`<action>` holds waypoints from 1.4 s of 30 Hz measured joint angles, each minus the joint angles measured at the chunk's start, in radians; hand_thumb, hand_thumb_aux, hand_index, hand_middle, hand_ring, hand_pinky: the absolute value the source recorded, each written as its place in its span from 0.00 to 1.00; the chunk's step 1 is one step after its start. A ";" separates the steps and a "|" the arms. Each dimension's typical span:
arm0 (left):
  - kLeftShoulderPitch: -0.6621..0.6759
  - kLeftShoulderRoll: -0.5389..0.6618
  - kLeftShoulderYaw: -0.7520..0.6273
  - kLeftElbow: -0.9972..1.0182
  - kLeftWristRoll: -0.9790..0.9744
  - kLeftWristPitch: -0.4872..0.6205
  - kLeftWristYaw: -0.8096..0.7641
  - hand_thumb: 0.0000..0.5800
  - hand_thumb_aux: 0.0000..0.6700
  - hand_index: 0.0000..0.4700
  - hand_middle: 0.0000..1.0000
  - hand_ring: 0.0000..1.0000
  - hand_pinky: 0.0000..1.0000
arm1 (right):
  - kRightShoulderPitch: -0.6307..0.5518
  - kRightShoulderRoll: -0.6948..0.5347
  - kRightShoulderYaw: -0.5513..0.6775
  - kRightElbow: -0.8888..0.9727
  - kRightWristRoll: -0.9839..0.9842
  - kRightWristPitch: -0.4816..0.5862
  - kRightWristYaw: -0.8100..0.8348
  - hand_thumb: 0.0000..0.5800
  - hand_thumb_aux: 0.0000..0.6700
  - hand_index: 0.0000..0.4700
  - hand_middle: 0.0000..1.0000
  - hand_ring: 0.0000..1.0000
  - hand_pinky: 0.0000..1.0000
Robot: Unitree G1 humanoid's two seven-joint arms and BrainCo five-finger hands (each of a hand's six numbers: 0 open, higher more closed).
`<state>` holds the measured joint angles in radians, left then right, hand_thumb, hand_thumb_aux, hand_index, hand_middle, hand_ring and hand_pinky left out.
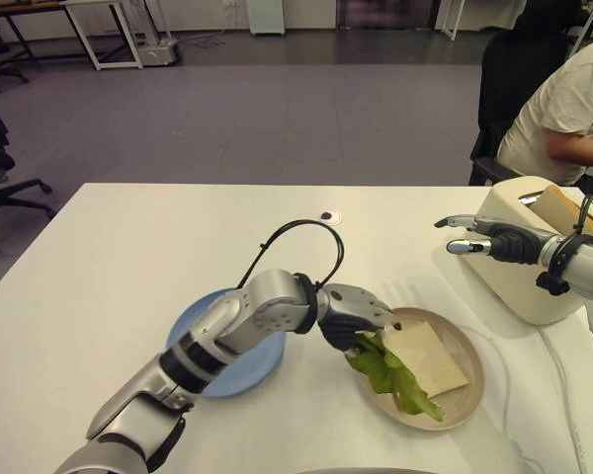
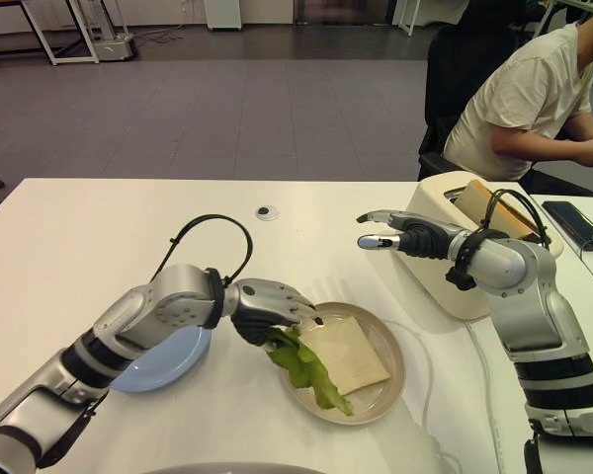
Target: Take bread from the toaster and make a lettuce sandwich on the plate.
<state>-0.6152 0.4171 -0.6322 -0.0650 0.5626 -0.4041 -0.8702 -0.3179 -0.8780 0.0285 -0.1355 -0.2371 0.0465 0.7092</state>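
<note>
The left hand [image 1: 354, 314] pinches the lettuce [image 1: 390, 375], which drapes onto the plate [image 1: 474, 395] beside a bread slice [image 1: 430, 357]. The right hand [image 1: 479, 237], fingers extended and empty, hovers by the toaster [image 1: 519, 281], which holds a second slice [image 1: 563, 207].

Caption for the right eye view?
Left hand holds lettuce beside the bread on the plate; right hand open near the toaster.

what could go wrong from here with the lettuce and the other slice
1. The lettuce, pinched in the left hand, hangs along the left edge of the bread slice, toward the rim of the plate. Released there, it may land mostly off the bread or over the rim.
2. The right hand is open in front of the toaster, not above the second slice in its slot. A sideways approach might shove the toaster instead of gripping the bread.
</note>
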 measured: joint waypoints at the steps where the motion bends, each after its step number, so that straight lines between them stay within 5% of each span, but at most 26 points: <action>1: -0.024 -0.037 -0.021 0.057 0.001 -0.005 0.007 1.00 1.00 1.00 0.00 0.00 0.00 | 0.000 0.000 0.000 -0.001 0.000 0.000 -0.001 0.00 0.00 0.00 0.00 0.00 0.00; 10: -0.150 -0.213 -0.076 0.462 0.052 -0.068 0.142 1.00 1.00 1.00 0.00 0.00 0.00 | 0.019 -0.001 0.009 -0.028 -0.016 0.008 0.001 0.00 0.00 0.00 0.00 0.00 0.00; 11: -0.153 -0.223 -0.081 0.494 0.052 -0.075 0.149 0.96 0.81 0.81 0.00 0.00 0.00 | 0.021 -0.001 0.014 -0.033 -0.018 0.009 0.005 0.00 0.00 0.00 0.00 0.00 0.00; 12: -0.156 -0.231 -0.083 0.513 0.052 -0.081 0.163 0.81 0.56 0.56 0.00 0.00 0.00 | 0.026 -0.001 0.016 -0.042 -0.020 0.009 0.007 0.00 0.00 0.00 0.00 0.00 0.00; 15: -0.183 -0.242 -0.087 0.554 0.065 -0.093 0.182 0.77 0.52 0.52 0.00 0.00 0.00 | 0.038 0.000 0.020 -0.063 -0.021 0.012 0.014 0.00 0.00 0.00 0.00 0.00 0.00; 16: -0.186 -0.245 -0.087 0.566 0.065 -0.100 0.183 0.20 0.11 0.11 0.00 0.00 0.00 | 0.042 0.000 0.020 -0.064 -0.021 0.016 0.014 0.00 0.00 0.00 0.00 0.00 0.00; 17: -0.187 -0.247 -0.087 0.573 0.064 -0.104 0.184 0.00 0.00 0.00 0.00 0.00 0.00 | 0.045 0.000 0.020 -0.066 -0.021 0.017 0.014 0.00 0.00 0.00 0.00 0.00 0.00; 25: -0.190 -0.243 -0.077 0.584 0.063 -0.111 0.194 0.00 0.00 0.00 0.00 0.00 0.00 | 0.043 0.000 0.019 -0.061 -0.029 0.013 -0.004 0.00 0.00 0.00 0.00 0.00 0.00; 30: -0.260 -0.229 0.066 0.592 -0.001 -0.116 0.332 0.00 0.00 0.00 0.00 0.00 0.00 | -0.087 0.006 -0.050 0.008 -0.182 -0.046 -0.267 0.00 0.00 0.00 0.00 0.00 0.00; 37: -0.275 -0.063 0.323 0.646 -0.077 -0.108 0.572 0.00 0.00 0.00 0.00 0.00 0.00 | -0.121 -0.099 -0.071 0.169 -0.467 -0.071 -0.515 0.00 0.00 0.00 0.00 0.00 0.00; 42: -0.236 0.037 0.393 0.611 -0.093 -0.111 0.621 0.00 0.00 0.00 0.00 0.00 0.00 | -0.118 -0.175 -0.053 0.306 -0.587 -0.001 -0.532 0.00 0.00 0.00 0.00 0.00 0.00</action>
<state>-0.8507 0.4545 -0.2396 0.5458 0.4701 -0.5149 -0.2495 -0.4363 -1.0533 -0.0250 0.1705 -0.8243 0.0458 0.1771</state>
